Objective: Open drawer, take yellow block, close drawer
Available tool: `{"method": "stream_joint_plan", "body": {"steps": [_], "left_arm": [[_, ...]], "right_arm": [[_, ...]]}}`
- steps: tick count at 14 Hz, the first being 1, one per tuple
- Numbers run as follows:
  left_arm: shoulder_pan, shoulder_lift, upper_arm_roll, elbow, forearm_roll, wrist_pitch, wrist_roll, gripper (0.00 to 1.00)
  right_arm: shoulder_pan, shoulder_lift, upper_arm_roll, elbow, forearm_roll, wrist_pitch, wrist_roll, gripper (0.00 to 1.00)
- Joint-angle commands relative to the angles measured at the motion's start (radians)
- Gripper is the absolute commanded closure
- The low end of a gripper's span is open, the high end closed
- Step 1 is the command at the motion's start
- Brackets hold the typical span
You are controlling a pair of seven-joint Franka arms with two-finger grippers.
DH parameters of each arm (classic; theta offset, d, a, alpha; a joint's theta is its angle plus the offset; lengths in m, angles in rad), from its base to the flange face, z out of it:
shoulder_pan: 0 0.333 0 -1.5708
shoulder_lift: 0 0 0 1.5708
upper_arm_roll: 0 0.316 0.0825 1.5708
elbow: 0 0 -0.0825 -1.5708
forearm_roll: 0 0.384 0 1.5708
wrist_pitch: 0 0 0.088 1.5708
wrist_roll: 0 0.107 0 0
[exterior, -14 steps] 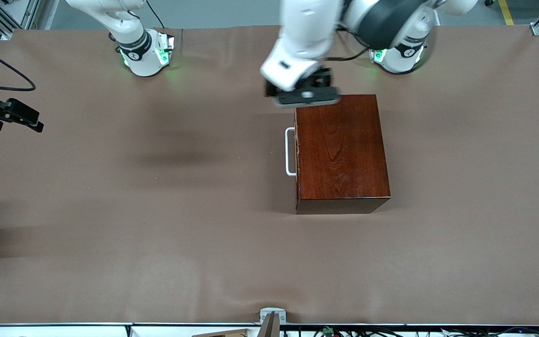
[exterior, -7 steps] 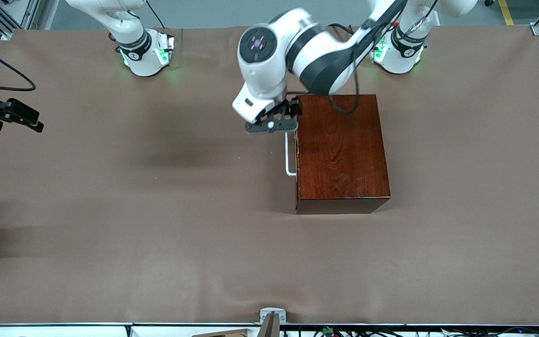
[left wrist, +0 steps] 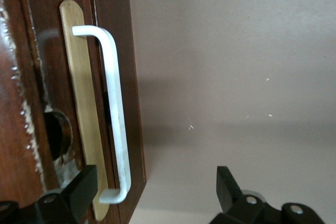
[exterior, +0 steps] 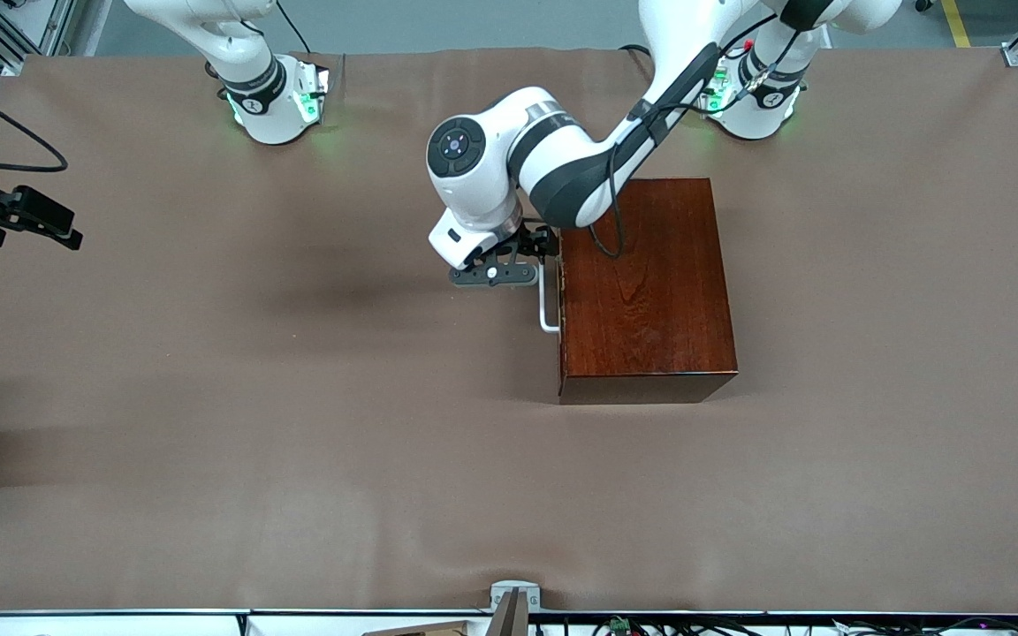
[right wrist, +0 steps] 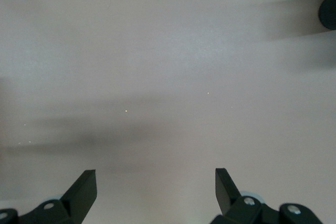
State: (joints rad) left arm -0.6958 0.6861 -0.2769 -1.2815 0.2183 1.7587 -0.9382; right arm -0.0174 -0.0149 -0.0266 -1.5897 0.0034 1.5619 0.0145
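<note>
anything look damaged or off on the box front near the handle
Yes: in the left wrist view the reddish-brown wooden box has pale scuffed wear along its front edge and a chipped dark hole beside the white U-shaped bar handle. The open left gripper is at the handle's end. The drawer is shut.

The box sits on the table, toward the left arm's end. Its drawer is shut, with the handle facing the right arm's end. The left gripper is just beside the handle.
</note>
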Motion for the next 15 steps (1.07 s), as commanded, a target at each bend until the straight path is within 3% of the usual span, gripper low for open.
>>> {"method": "stream_joint_plan", "body": {"steps": [1, 15], "left_arm": [[-0.01, 0.03, 0.011, 0.031, 0.029, -0.002, 0.013, 0.0], [-0.005, 0.095, 0.011, 0.031, 0.073, 0.071, -0.001, 0.0]], "right_arm": [[0.004, 0.003, -0.001, 0.011, 0.0, -0.008, 0.016, 0.0], [0.005, 0.003, -0.001, 0.011, 0.001, -0.008, 0.016, 0.0]]}}
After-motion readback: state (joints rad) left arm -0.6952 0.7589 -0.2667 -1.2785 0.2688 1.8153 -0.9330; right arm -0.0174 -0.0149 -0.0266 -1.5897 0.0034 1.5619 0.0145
